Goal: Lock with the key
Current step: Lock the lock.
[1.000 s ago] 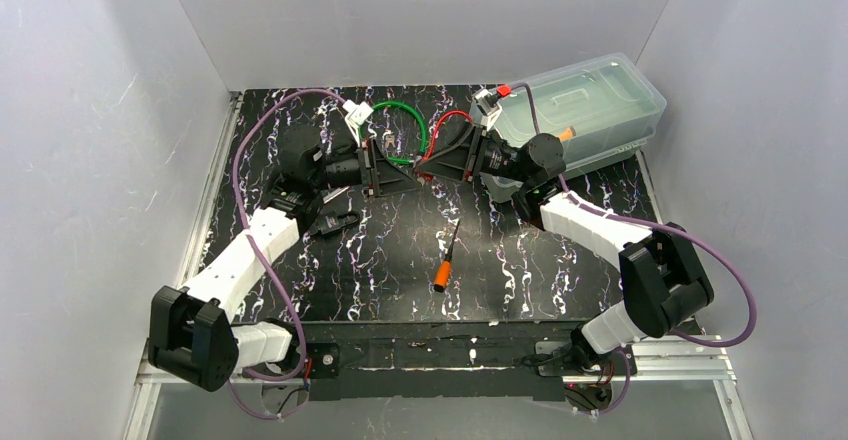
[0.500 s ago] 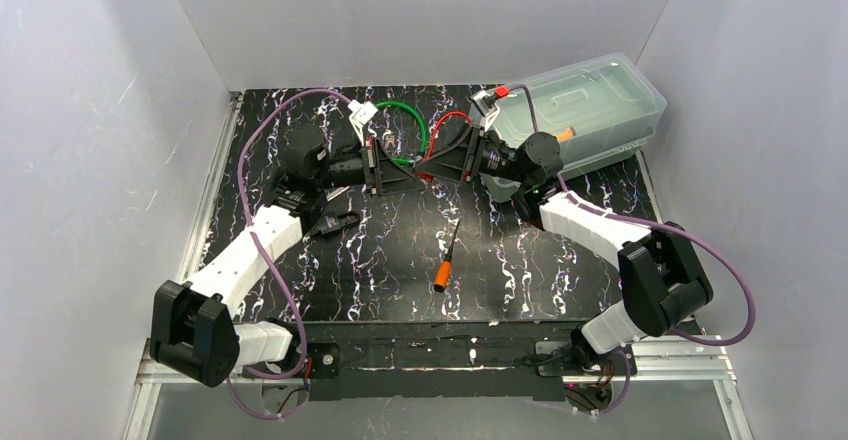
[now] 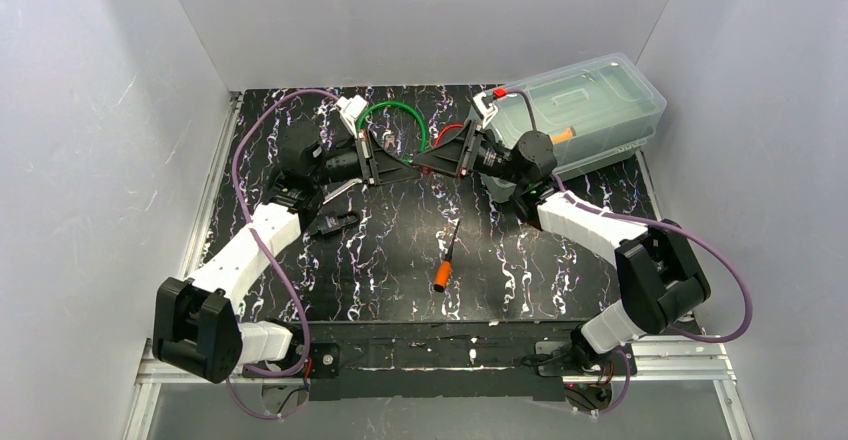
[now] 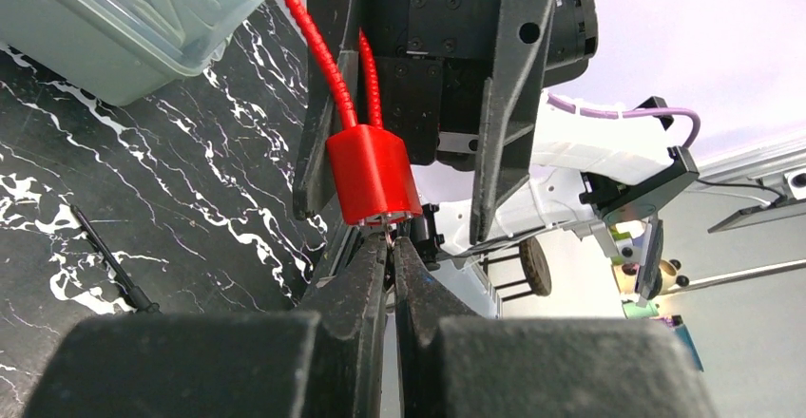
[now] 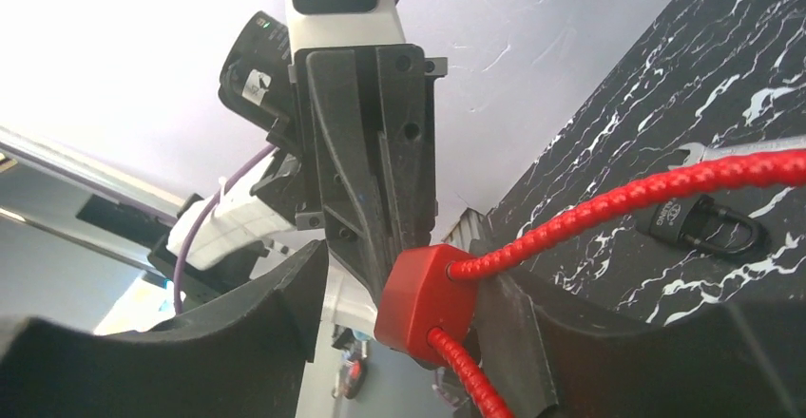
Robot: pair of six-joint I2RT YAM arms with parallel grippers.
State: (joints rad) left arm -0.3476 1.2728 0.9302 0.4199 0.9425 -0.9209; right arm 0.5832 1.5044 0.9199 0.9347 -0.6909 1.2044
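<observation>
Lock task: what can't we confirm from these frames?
- Left wrist view: key shows only as a sliver, covered by left gripper fingers; insertion into red lock body is hidden.
- Both wrist views: right gripper contact with the lock is unclear.
- Top view: lock too small, lost between the grippers.

The top camera sits above and behind my bases, looking down from afar over the whole table (image 3: 400, 260). My left wrist camera peers close along my left gripper (image 4: 389, 245) at the red lock (image 4: 371, 176) and my right gripper (image 4: 392, 225) beyond. My right wrist camera looks straight back, sharing that lock.
</observation>
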